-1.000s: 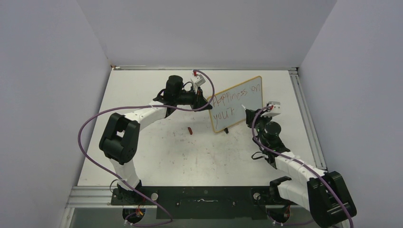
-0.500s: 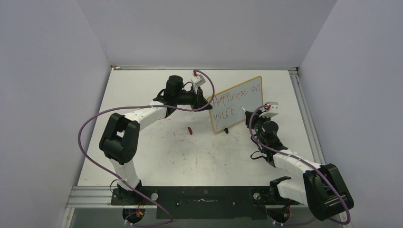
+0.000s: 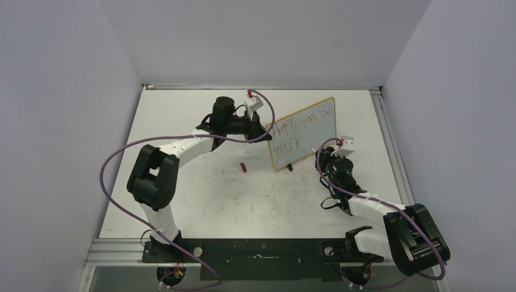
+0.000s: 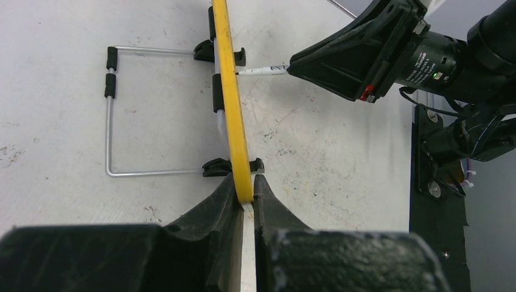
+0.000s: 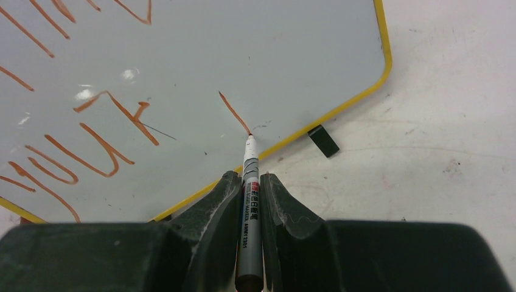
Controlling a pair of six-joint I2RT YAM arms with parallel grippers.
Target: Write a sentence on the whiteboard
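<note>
Red handwriting on the whiteboard (image 3: 302,132), top view: the sentence (image 3: 303,120) reads roughly "Happiness on" on line one and "your" on line two, then a lone short stroke (image 3: 311,144) after a gap. Right wrist view: the tail of line two shows below some strokes of line one, "ur"-ish letters, plus that slanted stroke ending at the marker tip. The marker (image 5: 249,207) barrel has a red band and small dark print along its length, something like "ANMY 2301"; the rest is too blurred. Left wrist view: tiny white print on the black cylinder (image 4: 426,59) of the right arm, unreadable.
</note>
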